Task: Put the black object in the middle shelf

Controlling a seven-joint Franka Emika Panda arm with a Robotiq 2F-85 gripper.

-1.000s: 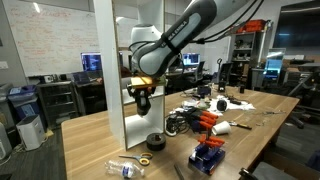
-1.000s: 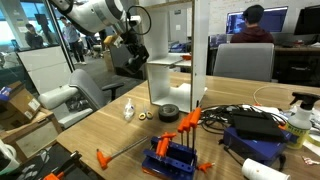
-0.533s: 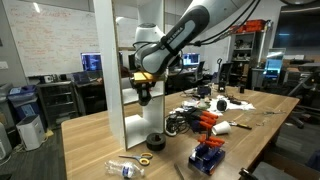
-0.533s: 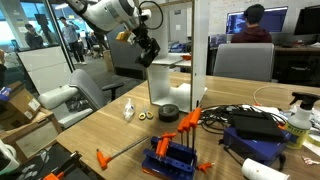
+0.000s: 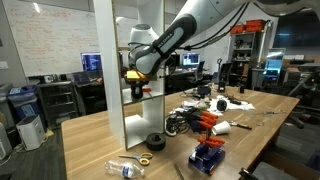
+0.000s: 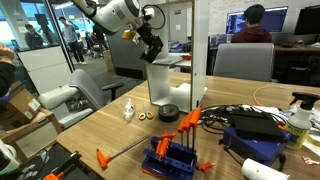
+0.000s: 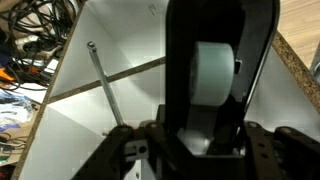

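My gripper (image 5: 138, 88) is shut on the black object (image 7: 190, 40), a chunky black item with a pale round part in its middle. In the wrist view it fills the centre between my jaws (image 7: 200, 140). The tall white shelving unit stands on the wooden table. I hold the object at the open side of the unit, just above the middle shelf (image 5: 152, 97). In an exterior view my gripper (image 6: 154, 53) hangs right over the middle shelf board (image 6: 170, 64). The white boards and a thin metal rod (image 7: 105, 85) show below the object.
A flat round black puck (image 5: 155, 141) (image 6: 168, 112) lies at the foot of the unit. Beside it are a pair of scissors with yellowish handles and a clear plastic bottle (image 5: 125, 167). Blue and orange parts (image 6: 170, 153) and cables (image 5: 185, 122) crowd the table.
My gripper has risen with the black object and moved in towards the shelving unit, from below the middle board's level to just above it.
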